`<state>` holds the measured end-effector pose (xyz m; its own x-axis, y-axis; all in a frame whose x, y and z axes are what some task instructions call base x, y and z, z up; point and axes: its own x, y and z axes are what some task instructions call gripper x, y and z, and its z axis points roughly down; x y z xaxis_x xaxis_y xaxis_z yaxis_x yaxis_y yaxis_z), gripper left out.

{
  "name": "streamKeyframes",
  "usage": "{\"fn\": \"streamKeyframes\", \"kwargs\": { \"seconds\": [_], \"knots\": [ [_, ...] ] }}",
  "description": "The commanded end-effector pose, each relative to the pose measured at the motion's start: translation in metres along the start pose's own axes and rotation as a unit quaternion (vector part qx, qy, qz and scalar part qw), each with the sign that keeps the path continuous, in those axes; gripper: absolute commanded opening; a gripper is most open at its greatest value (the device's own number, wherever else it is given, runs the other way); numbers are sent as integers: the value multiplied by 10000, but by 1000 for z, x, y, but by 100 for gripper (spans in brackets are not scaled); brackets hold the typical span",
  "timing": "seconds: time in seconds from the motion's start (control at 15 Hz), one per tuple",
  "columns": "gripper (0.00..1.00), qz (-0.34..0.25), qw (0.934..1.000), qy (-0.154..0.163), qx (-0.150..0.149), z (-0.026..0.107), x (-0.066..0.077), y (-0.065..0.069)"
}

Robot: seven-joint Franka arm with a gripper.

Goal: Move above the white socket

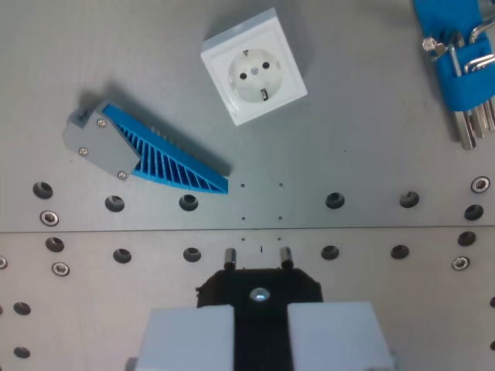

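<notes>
The gripper [257, 259] is showing only in part at the bottom edge of the wrist view: two pale grey blocks are being cut off by the frame, a black body with a bright screw is sitting between them, and two short dark metal pins are sticking up from it with a bare gap between their tips, so the pincer is holding a black two-pin plug. The square white plastic socket with a round recessed face [254, 67] is lying flat on the brushed grey metal table [363, 147], well up from the gripper and slightly to the wrist view's left of centre, turned askew so its corners are pointing diagonally; its recess is showing two small pin holes and a dark clip. To the wrist view's left, apart from the socket, a wedge-shaped blue ribbed plastic part with a grey capped end [143, 147] is resting on the table, three small screws glinting on its grey cap. At the top right corner a blue plastic holder carrying silvery metal keys [462, 66] is being cropped by the frame, so its full shape is hard to make out; they are possibly hex keys. Rows of round holes, some holding bolts, are running across the table, and a thin seam is crossing it.
</notes>
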<state>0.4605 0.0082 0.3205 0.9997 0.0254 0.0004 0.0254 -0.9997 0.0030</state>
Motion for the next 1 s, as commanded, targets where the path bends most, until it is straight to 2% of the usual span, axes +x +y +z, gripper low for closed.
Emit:
{"fn": "streamKeyframes", "kwargs": {
  "seconds": [0.07,0.6,1.0],
  "knots": [
    [0,1,10000,1,0,0,0,0],
    [0,-65,10000,3,3,2,0,0],
    [0,-255,9997,68,14,9,1,0]
  ]
}}
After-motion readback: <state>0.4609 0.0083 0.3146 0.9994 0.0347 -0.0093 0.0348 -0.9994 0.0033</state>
